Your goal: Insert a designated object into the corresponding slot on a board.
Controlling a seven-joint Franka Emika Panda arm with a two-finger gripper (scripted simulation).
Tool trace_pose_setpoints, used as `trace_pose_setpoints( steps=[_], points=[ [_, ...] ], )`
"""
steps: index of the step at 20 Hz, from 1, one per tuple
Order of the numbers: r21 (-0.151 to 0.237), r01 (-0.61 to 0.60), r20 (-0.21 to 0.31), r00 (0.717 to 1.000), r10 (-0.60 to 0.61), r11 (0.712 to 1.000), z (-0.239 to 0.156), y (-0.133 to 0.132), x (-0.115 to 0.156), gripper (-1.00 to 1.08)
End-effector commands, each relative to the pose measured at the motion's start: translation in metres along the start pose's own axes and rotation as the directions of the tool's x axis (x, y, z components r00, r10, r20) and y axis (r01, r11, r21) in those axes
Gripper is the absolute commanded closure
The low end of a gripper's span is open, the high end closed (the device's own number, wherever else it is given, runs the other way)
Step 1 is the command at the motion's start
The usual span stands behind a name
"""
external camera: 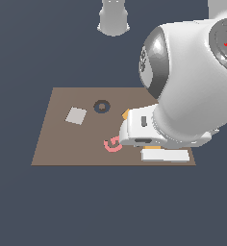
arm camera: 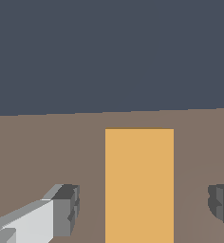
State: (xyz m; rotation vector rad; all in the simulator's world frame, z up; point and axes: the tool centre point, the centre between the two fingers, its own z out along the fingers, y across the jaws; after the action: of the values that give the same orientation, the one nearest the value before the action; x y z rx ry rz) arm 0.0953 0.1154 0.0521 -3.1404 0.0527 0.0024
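Observation:
In the wrist view the flat orange rectangular block [arm camera: 139,180] lies on the brown board [arm camera: 47,152], lengthwise between my fingers. My gripper [arm camera: 141,209] is open and straddles the block. One finger [arm camera: 65,209] and the other finger [arm camera: 222,203] each stand clear of its long sides, with board showing in both gaps. In the exterior view my arm covers the board's [external camera: 62,144] right part; only a thin orange sliver [external camera: 151,148] shows under the hand. The dark navy slot is hidden in both views.
On the board in the exterior view are a light grey square [external camera: 76,116], a dark ring [external camera: 102,106], a pink curved piece [external camera: 113,145] and a small orange corner [external camera: 125,114] beside my arm. The robot base [external camera: 114,19] stands beyond the board.

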Motion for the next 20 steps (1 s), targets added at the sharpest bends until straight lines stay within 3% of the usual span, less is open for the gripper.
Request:
trace_pose_setpoints(
  steps=[1, 17, 18, 20],
  points=[
    [0.000, -0.001, -0.001, 1.000, 0.001, 1.000, 0.002, -0.002, 0.003, -0.92],
    [0.000, -0.001, -0.001, 1.000, 0.001, 1.000, 0.022, -0.002, 0.004, -0.92],
    [0.000, -0.001, -0.001, 1.000, 0.001, 1.000, 0.022, -0.002, 0.004, 1.08],
    [0.000, -0.001, -0.001, 1.000, 0.001, 1.000, 0.022, -0.002, 0.004, 1.08]
  ],
)
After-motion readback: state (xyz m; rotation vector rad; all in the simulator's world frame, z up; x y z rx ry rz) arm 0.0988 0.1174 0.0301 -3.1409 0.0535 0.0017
